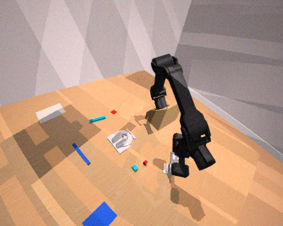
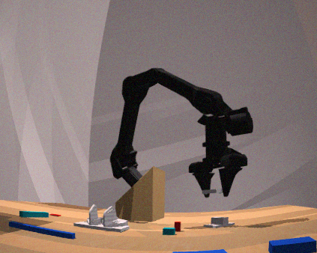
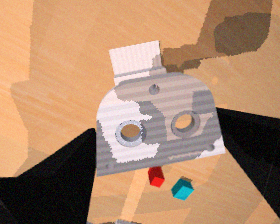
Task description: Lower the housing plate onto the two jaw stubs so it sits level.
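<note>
My gripper [image 1: 176, 158] [image 2: 216, 194] [image 3: 153, 124] is shut on the housing plate [image 1: 174, 156] [image 2: 209, 191] [image 3: 153, 107], a grey plate with one rounded side and two large round holes. It hangs roughly level, well above a small grey stand [image 1: 166, 168] [image 2: 219, 221] [image 3: 136, 57]. The white base [image 1: 120, 150] [image 2: 121, 227] lies on the table, to the left of the gripper in the top and exterior views. Two grey jaws stand side by side on it, one jaw [image 2: 93, 215] left of the other jaw [image 2: 110, 218]. Their pins are hidden.
A red block [image 1: 145, 162] [image 2: 177, 226] [image 3: 156, 177] and a teal block [image 1: 134, 168] [image 2: 168, 231] [image 3: 182, 189] lie between stand and base. A blue bar [image 1: 81, 154] [image 2: 42, 230], a teal bar [image 1: 98, 119] [image 2: 34, 214] and a flat red piece [image 1: 114, 111] [image 2: 55, 215] lie beyond the base.
</note>
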